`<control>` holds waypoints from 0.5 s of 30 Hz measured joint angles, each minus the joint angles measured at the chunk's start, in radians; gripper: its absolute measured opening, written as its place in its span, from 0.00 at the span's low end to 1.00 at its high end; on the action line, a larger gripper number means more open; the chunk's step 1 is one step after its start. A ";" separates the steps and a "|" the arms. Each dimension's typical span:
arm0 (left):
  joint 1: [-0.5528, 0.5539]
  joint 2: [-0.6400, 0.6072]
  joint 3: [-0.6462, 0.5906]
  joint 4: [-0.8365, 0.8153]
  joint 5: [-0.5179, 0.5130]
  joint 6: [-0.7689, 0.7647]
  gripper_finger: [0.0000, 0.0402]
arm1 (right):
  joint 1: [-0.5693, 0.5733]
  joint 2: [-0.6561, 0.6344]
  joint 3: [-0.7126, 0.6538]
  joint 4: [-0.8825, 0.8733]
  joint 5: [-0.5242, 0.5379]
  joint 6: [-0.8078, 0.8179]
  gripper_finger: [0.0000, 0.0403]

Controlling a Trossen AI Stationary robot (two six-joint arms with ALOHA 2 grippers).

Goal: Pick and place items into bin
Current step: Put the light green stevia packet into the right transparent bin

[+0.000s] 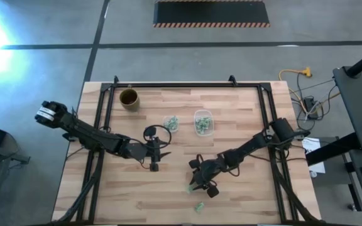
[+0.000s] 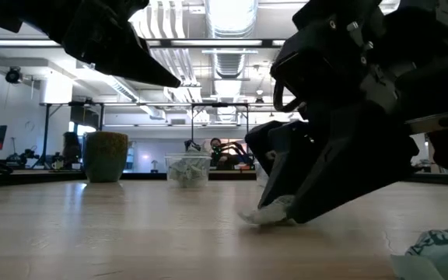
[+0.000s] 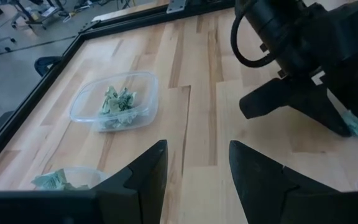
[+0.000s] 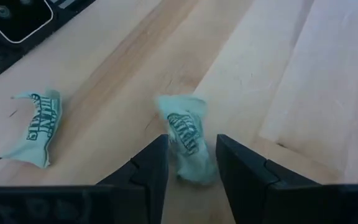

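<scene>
I have the right gripper [image 4: 191,163] down on the table, fingers straddling a crumpled green-and-white wrapper [image 4: 188,140] for pickup, not yet clamped. Left gripper [image 3: 194,171] waits open, empty.

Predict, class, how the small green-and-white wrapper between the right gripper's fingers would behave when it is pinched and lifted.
The wrapper looks crumpled and thin, so it is probably floppy and will likely crush further between the right gripper fingers. It looks tiny beside the clear tub, so it is probably very light. Lying flat on the table, it seems unlikely to roll.
</scene>
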 joint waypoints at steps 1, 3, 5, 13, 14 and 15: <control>0.000 0.000 0.000 0.000 0.000 0.000 0.39 | 0.000 0.003 0.000 0.004 0.001 0.004 0.32; 0.000 0.000 0.000 0.001 0.000 0.000 0.39 | 0.000 0.011 0.000 0.009 0.001 0.005 0.32; 0.000 0.000 0.000 0.000 0.000 0.000 0.39 | 0.000 0.005 0.000 0.002 0.001 0.005 0.32; 0.000 0.000 0.000 0.000 0.000 0.000 0.39 | -0.001 -0.006 -0.002 -0.008 0.006 -0.019 0.20; 0.000 0.000 0.000 0.000 0.000 0.000 0.39 | -0.001 -0.006 -0.002 -0.009 0.006 -0.023 0.17; 0.000 0.000 0.000 0.000 0.000 0.000 0.39 | -0.001 -0.006 -0.002 -0.010 0.007 -0.027 0.15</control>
